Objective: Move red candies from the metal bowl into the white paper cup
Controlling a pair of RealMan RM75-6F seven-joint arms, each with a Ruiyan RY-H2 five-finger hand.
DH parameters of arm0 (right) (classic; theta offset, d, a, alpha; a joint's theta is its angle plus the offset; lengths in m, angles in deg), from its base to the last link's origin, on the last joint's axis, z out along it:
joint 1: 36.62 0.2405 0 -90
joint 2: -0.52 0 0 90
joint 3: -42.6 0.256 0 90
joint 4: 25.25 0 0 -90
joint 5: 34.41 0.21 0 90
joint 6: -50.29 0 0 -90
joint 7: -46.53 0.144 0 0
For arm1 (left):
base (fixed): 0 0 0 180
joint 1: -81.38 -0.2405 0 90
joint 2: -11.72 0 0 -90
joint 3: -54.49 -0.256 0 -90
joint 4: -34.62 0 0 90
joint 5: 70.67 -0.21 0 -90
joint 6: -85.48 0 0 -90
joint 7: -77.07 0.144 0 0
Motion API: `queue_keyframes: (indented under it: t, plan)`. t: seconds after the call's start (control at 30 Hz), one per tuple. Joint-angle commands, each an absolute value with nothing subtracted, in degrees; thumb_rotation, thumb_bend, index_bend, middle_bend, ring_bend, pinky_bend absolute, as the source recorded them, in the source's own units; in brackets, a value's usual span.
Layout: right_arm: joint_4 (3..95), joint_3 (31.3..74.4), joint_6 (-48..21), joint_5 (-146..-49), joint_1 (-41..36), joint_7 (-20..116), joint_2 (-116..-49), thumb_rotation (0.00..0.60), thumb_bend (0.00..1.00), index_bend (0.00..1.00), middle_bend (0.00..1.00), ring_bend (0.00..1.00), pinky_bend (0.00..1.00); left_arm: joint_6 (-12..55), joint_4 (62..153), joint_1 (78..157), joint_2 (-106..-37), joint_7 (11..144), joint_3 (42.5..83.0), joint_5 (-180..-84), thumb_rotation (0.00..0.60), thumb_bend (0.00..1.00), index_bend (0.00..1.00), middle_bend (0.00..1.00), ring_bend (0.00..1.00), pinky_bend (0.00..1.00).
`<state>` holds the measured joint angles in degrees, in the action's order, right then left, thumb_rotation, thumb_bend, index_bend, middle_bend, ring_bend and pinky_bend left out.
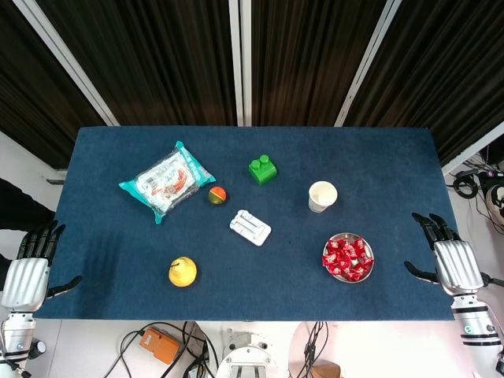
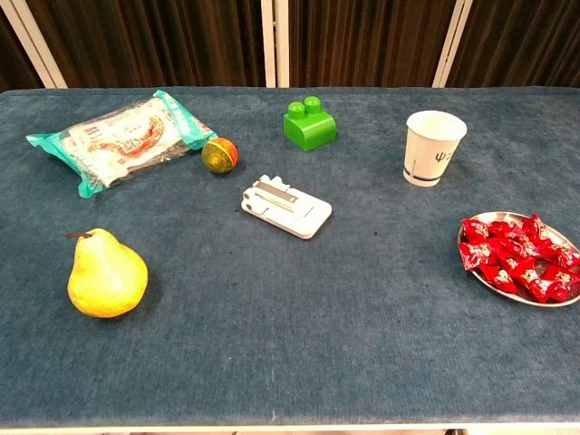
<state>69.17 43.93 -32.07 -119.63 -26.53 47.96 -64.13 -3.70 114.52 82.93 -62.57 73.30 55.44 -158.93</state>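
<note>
Only overhead, the left robot hand (image 1: 28, 264) and right robot hand (image 1: 450, 253) show, seemingly spread, empty.

Metal bowl (image 1: 348, 257) of red candies (image 1: 347, 257) near counter (image 1: 110, 236) right-front corner; white paper cup (image 1: 322, 196) behind it. Left hand (image 1: 28, 268) and right hand (image 1: 450, 256) open beside counter's side edges.

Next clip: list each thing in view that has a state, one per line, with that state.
white paper cup: upright, open top, no candy seen inside
metal bowl: on the table, full of red candies
snack bag: sealed, lying flat
pear: upright, whole
green block: studs up
left hand: open, off the table edge
right hand: open, holding nothing
</note>
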Motion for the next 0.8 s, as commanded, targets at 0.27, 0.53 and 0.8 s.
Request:
queue_keyframes:
  t: [0.27,0.53,0.8]
  plan:
    - [69.36,44.55,-24.12,-120.92,-21.42,40.33,-67.0,0.6,0.31,0.25,0.62,0.73,0.79,-4.04,114.83,82.99,-62.63,73.66,55.34,-159.4,0.6,0.0,0.0,0.0,0.0,0.0]
    - [63.38,45.79,-10.4,-117.4,-13.46,35.73,-73.9,0.6,0.34,0.45,0.89,1.0,1.0,-4.06,114.65,82.58,-62.69,73.32,55.48,-158.56,0.6,0.0,0.0,0.0,0.0,0.0]
    - [58.93,46.87,-5.32,-114.65,-9.87,36.42,-77.63,0.6,0.39,0.49,0.92,1.0,1.0,-3.78,114.82,82.31,-62.3,73.49,55.57,-157.8,0.6,0.0,0.0,0.0,0.0,0.0]
